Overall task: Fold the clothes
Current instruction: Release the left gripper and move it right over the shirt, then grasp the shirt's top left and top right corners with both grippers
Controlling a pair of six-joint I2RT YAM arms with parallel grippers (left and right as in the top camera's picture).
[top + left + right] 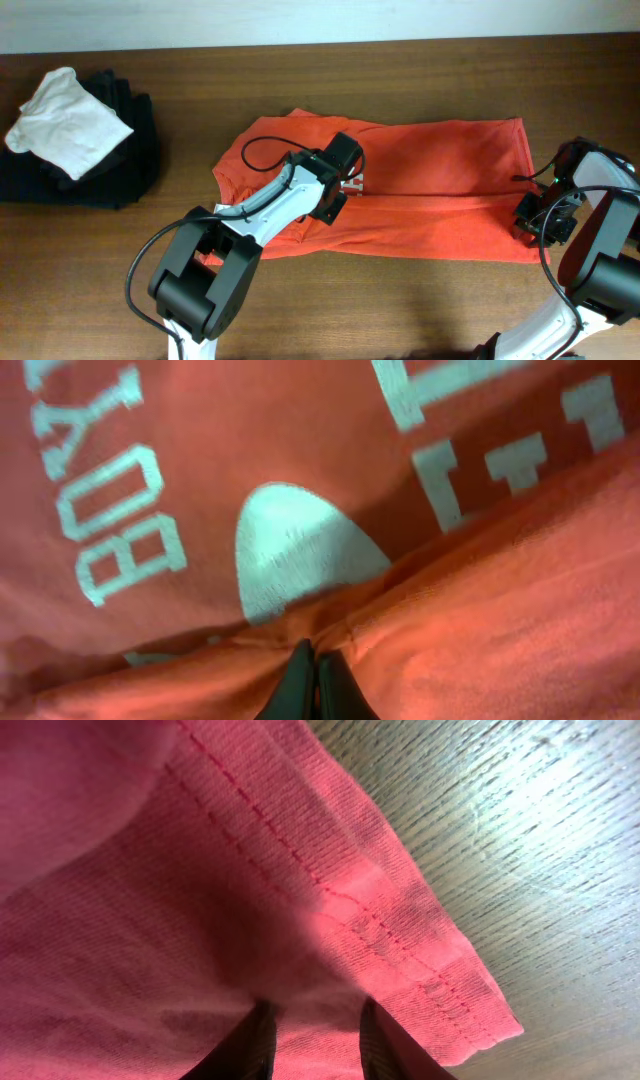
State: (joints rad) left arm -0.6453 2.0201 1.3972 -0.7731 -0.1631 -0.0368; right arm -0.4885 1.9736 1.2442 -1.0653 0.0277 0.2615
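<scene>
The orange-red cotton T-shirt with white lettering [440,170] lies spread across the brown wooden table [400,70], hem to the right. One lengthwise fold seems already made along its near edge. The left gripper [308,685] is pressed together, pinching a ridge of cloth beside the logo, and the right gripper [315,1040] is part open at the hem corner. The crosswise folds are left.

On the T-shirt [500,630], in the left wrist view, white block lettering [105,490] at 9 o'clock runs sideways. "BO" reads clearly and the next letters are uncertain. At 1 o'clock, cropped white letters [515,460] cannot be read. In the overhead view the chest print [353,184] is mostly hidden by the left arm and cannot be read.
</scene>
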